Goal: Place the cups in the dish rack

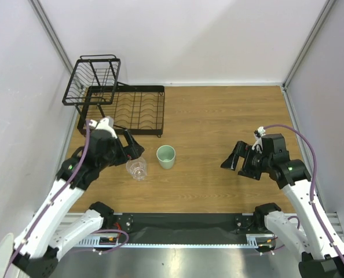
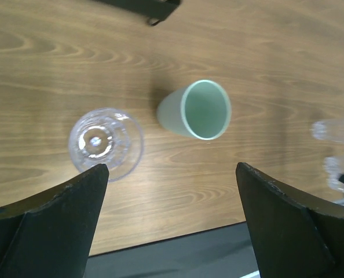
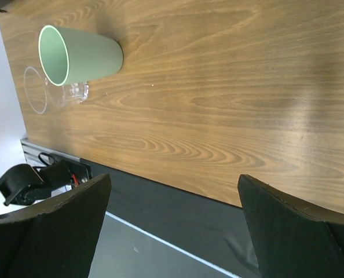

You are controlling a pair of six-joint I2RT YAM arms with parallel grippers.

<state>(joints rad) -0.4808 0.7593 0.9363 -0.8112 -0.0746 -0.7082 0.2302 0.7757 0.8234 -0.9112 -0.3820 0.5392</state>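
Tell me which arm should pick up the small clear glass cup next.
Left. The left gripper hangs open close beside the small clear glass cup and the pale mint-green tumbler, with the black wire dish rack nearby. The right gripper, also open, sits far across the wooden table.

Pale mint-green tumbler (image 1: 165, 157), clear glass cup (image 1: 136, 169), black wire rack (image 1: 125, 110), wood-grain table (image 1: 218, 116).

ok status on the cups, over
Both empty, jaws open: left gripper, right gripper. Upright on table, side by side: mint tumbler, clear glass cup; neither in dish rack. Nothing between them and rack.
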